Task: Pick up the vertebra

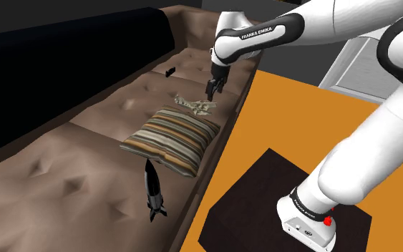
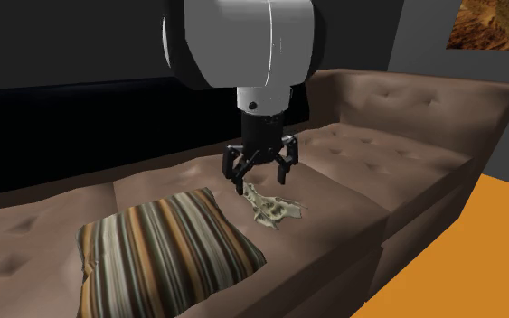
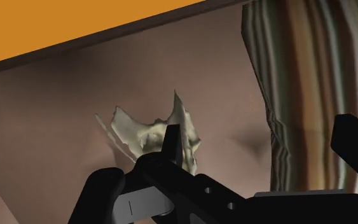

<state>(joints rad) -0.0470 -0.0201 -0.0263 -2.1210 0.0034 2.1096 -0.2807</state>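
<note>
The sofa (image 1: 71,172) is showing a brown, leather-like skin, smooth and tufted, catching a soft sheen. The cushion (image 1: 170,136) on it is looking like woven cloth, striped and matt. The vertebra (image 1: 196,106) is reading as pale, bone-like stuff, rough, jagged and dull. The arm (image 1: 264,32) is shining white and smooth like glossy plastic, while the end effector (image 1: 212,91) is appearing black and matt. The floor (image 1: 285,122) is lying flat orange, smooth and matt

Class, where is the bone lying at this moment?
In the shoulder view the pale bone lies on the brown sofa, just beyond the striped cushion, near the seat's front edge.
</note>
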